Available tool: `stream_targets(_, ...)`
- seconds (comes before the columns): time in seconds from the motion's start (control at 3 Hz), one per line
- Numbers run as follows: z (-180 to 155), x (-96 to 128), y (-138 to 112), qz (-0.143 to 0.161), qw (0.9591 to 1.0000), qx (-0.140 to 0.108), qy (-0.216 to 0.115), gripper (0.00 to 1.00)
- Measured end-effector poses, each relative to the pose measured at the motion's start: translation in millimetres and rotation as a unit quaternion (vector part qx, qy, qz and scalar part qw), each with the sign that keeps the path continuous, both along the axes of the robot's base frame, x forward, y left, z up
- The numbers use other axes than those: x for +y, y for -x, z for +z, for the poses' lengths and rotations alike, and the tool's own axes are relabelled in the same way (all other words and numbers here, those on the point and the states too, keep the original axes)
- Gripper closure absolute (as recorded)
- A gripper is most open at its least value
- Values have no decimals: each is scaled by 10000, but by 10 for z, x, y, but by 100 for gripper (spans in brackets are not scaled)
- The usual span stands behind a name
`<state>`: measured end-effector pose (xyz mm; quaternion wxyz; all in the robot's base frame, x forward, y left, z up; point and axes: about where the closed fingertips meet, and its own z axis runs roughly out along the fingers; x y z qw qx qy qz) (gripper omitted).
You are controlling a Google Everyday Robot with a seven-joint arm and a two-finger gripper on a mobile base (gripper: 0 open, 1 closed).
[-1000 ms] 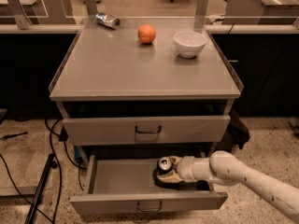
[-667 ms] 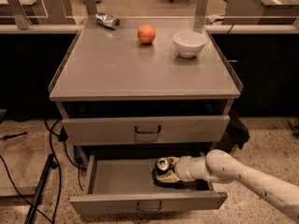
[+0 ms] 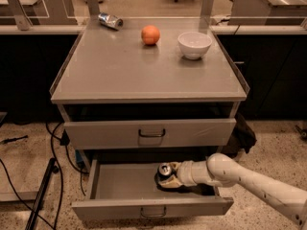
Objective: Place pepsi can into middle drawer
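The middle drawer (image 3: 120, 185) is pulled open below the closed upper drawer (image 3: 150, 133). The pepsi can (image 3: 165, 171), with its silver top showing, stands inside the drawer toward the right. My gripper (image 3: 169, 176) reaches in from the right on a white arm and is shut on the can. The can's dark blue body is mostly hidden by the fingers and the shadow.
On the grey cabinet top (image 3: 144, 71) sit an orange (image 3: 150, 34), a white bowl (image 3: 194, 44) and a silver can (image 3: 110, 20) lying at the back left. Cables and a dark stand (image 3: 41, 195) lie on the floor at the left.
The gripper and the can have shifted slightly left and deeper into the open drawer. Nothing else has moved.
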<state>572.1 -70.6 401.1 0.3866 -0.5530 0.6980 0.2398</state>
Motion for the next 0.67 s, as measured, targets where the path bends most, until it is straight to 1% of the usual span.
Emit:
stream_targets(0.33,-108,23,-16,-2,10000,77,-6,100)
stream_targets(0.67,-217,37,-13,-18,9998,176,-61,96)
